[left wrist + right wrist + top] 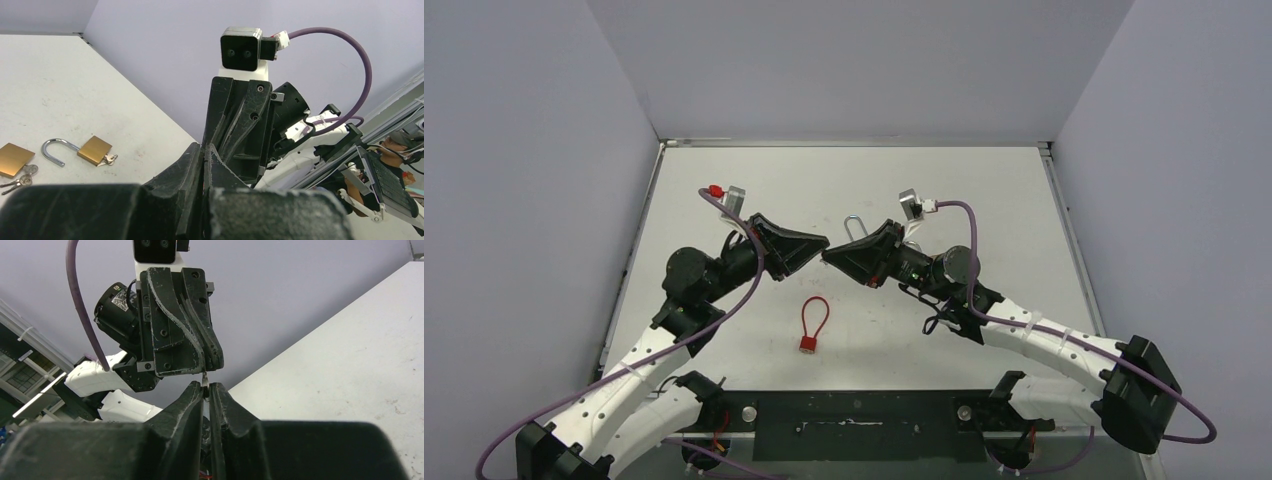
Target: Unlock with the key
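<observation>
**Key** (204, 379). Thin metal sliver, judged to be the key. It sits in the air between the two claw tips, above the table (984, 200). It is too small to tell blade from bow.

**Left gripper** (204, 150). Fingers are pressed together, and in the right wrist view the sliver projects from its tip. Judged clamped on the key.

**Right gripper** (206, 389). Fingers are set to a narrow slit with the sliver's free end inside. Judged closed on the key as well. The two claws meet nose to nose.

**Red lock** (808, 344). Lies flat on the table, nearer the arm bases than the claws are. Its shackle is seated and it is apart from both claws. Judged the one to open.

**Brass lock** (95, 150). On the table beyond the claws, with its shackle swung out.

**Second brass lock** (12, 159). Near the first, with keys (17, 182) at its corner.

**Step in hand** (judged): passing the key from claw to claw for a better hold.

**Handling notes:**
- The giver should loosen only once the taker's pads bear firmly.
- The taker should hold the bow end, leaving the blade free and in line with its fingers.
- The claws should part straight along the key's length, without twist.
- A thin flat piece pivots or slips easily, and a drop would mean picking it up flat off the table.
- The freed claw should then steady the red lock, keyhole facing the blade.
</observation>
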Robot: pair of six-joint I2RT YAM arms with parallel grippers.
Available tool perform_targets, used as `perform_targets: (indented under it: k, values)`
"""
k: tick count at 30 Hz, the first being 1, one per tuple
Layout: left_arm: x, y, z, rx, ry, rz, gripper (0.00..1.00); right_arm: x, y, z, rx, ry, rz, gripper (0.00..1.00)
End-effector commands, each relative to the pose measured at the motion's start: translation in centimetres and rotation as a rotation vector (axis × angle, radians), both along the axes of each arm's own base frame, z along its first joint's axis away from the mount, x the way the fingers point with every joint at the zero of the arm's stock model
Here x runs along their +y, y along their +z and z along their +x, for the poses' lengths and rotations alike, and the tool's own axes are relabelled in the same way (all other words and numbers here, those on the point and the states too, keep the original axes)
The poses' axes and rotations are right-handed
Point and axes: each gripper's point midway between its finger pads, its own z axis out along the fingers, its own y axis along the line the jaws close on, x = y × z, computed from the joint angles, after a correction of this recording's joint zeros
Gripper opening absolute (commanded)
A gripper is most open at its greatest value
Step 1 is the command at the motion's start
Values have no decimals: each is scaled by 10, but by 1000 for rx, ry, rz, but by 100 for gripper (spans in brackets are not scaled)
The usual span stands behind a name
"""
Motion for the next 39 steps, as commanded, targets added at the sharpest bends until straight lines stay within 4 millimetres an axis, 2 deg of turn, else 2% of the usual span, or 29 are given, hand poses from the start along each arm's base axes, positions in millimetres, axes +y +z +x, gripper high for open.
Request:
perform_targets:
  k: [1,3,11,13,16,21,24,29,30,32,34,39]
  values:
    - [5,24,-6,-72,0,-58,0,-2,28,-4,-65,15,71,5]
    - [5,23,-6,-70,-1,-57,0,-3,30,-4,-72,11,77,0]
    - [6,18,-2,-56,22,-44,0,-12,32,0,-102,-48,99,0]
    - [7,16,1,-47,35,-41,5,-13,32,1,-104,-56,100,0]
    - [8,15,3,-39,52,-35,29,-13,32,0,-108,-55,100,0]
    - [17,15,11,-29,128,-26,61,-14,26,2,-101,-65,87,0]
    - [29,7,24,8,240,18,69,-15,18,2,-86,-71,70,0]
    - [59,-27,50,111,466,199,73,-22,-1,7,-43,-109,28,0]
    - [64,-43,52,157,492,267,73,-24,-6,8,-30,-118,13,0]
    - [65,-52,53,161,492,349,73,-28,-17,13,-4,-148,-16,0]
    - [63,-70,53,202,467,446,72,-33,-30,17,30,-185,-54,0]
    - [66,-137,47,384,424,698,66,-53,-78,36,146,-342,-202,0]
